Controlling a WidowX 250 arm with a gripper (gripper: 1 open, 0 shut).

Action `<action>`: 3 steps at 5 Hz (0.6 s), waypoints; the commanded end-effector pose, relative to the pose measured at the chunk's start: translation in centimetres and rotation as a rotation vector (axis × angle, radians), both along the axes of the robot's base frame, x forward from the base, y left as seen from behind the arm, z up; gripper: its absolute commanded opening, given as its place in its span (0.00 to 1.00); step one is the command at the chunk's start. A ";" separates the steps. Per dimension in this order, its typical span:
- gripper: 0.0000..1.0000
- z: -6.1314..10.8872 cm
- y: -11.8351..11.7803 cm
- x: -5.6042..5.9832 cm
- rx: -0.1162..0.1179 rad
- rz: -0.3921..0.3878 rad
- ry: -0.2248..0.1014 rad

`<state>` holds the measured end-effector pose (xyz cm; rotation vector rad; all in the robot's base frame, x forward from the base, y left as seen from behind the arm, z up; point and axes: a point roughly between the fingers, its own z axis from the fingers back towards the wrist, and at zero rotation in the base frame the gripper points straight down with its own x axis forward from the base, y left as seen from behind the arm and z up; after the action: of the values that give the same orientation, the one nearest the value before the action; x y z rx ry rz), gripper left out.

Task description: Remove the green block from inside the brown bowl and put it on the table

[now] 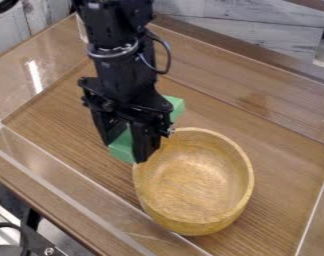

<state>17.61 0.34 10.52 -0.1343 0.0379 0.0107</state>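
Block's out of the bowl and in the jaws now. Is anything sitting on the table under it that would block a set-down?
Nothing visible does. The gripper holds the green block just left of the brown bowl, over the table, which shows only bare wood there. The spot directly beneath the fingers is hidden by the gripper itself.

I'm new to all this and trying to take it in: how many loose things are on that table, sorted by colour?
Green: 1, the green block, gripped in the pincer
Light brown: 1, the brown bowl, holding nothing
Total: 2
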 end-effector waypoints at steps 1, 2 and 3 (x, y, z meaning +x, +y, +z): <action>0.00 0.5 0.7 0.6 0.004 0.001 -0.032; 0.00 0.3 1.2 0.5 0.006 -0.001 -0.032; 0.00 0.1 1.7 0.5 0.007 0.003 -0.034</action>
<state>17.81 1.85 10.17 -0.1342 0.0264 0.0156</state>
